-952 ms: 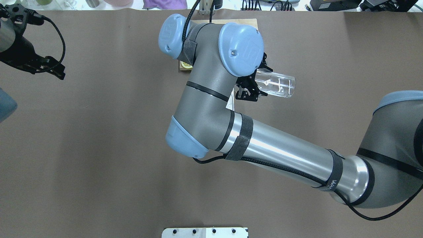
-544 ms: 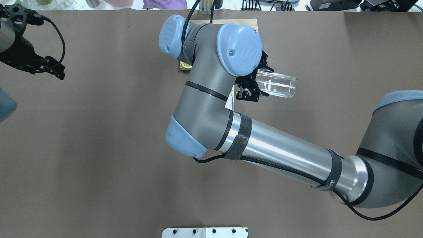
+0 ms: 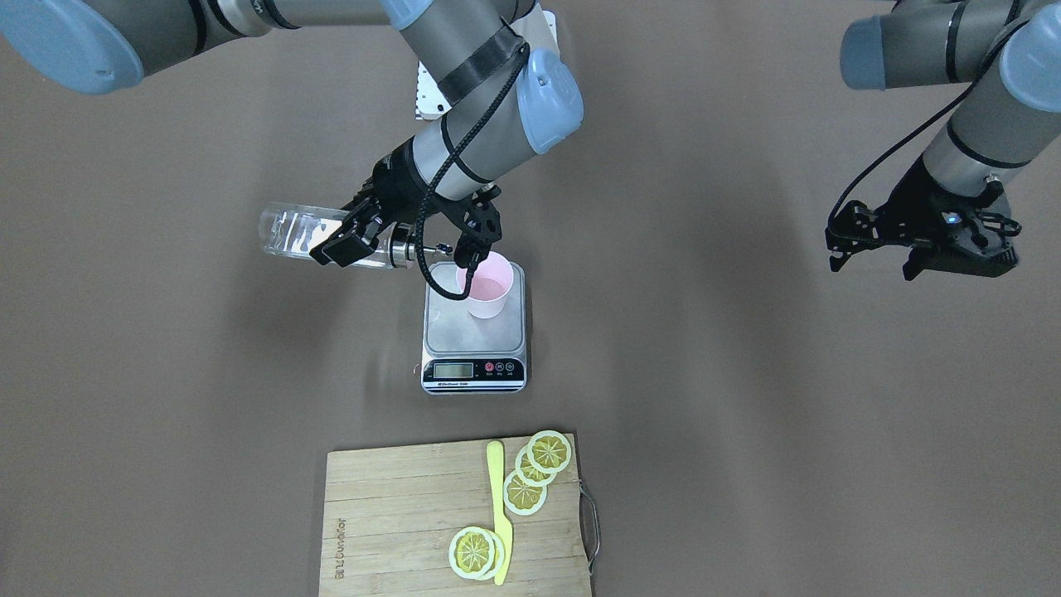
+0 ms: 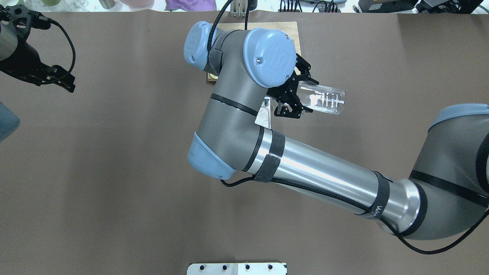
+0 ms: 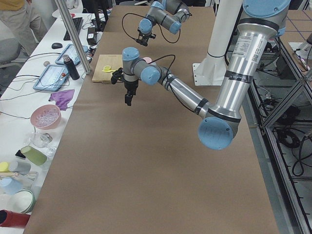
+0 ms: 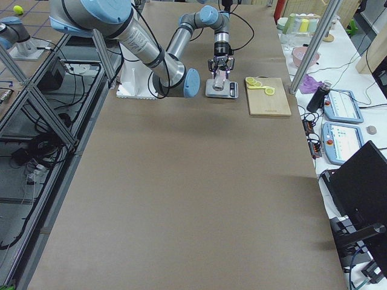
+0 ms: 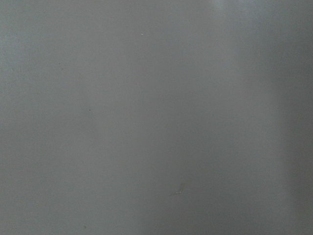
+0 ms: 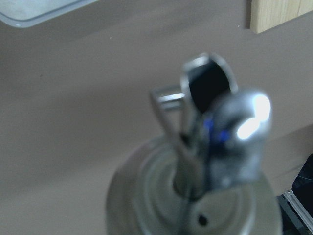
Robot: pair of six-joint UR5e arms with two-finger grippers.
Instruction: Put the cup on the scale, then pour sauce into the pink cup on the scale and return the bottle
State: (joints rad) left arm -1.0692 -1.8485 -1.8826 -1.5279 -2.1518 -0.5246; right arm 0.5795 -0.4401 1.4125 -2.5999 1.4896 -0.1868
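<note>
The pale pink cup [image 3: 486,291] stands upright on the far part of the scale's steel plate [image 3: 473,333]. My right gripper [image 3: 352,236] is shut on the clear glass bottle [image 3: 294,232], near its steel cap. The bottle lies roughly level, and its thin spout [image 3: 438,247] reaches toward the cup's rim. From overhead the bottle [image 4: 324,100] sticks out beside the right gripper [image 4: 295,96], while the arm hides the cup. The sauce is barely visible through the glass. My left gripper [image 3: 879,249] hangs open and empty far off to the side. The right wrist view shows the blurred steel cap [image 8: 215,147].
A wooden cutting board [image 3: 398,514] with lemon slices [image 3: 530,477] and a yellow knife [image 3: 497,506] lies beyond the scale, on the operators' side. The right forearm [image 4: 321,179] crosses the table's middle. Brown paper covers the table.
The right wrist has turned a little and the bottle has shifted slightly to the right in the overhead view. The left arm has not moved.
</note>
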